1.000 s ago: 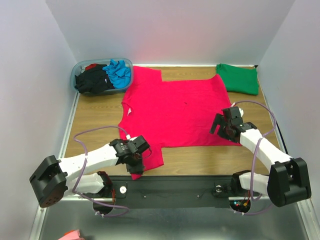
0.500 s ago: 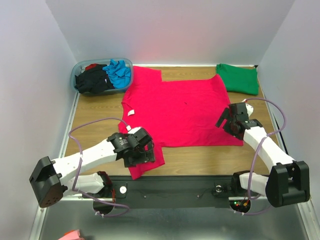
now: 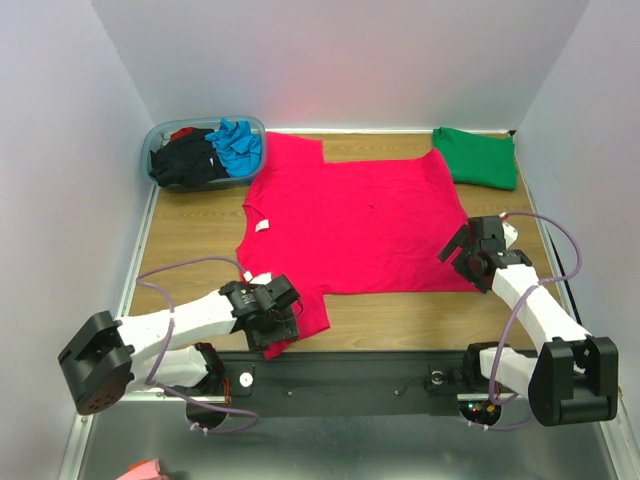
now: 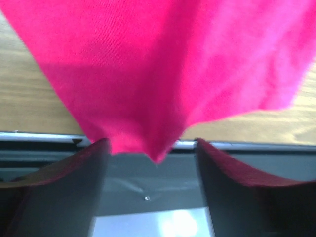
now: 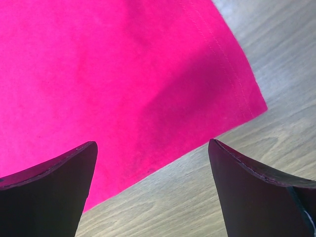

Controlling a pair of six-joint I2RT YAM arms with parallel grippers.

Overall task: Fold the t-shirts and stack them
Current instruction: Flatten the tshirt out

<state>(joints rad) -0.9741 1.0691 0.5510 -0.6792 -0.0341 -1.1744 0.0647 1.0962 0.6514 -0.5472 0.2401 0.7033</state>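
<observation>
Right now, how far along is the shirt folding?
Done: the green shirt lies folded, far right. In hand: the red shirt is spread flat, left gripper and right gripper open at its near corners. Left: the black shirt and turquoise shirt, in the tub.

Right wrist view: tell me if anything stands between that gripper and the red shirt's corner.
Nothing visible does. The right gripper hangs open directly over the hem corner of the red shirt. Only flat cloth and the bare table show between its fingers.
</observation>
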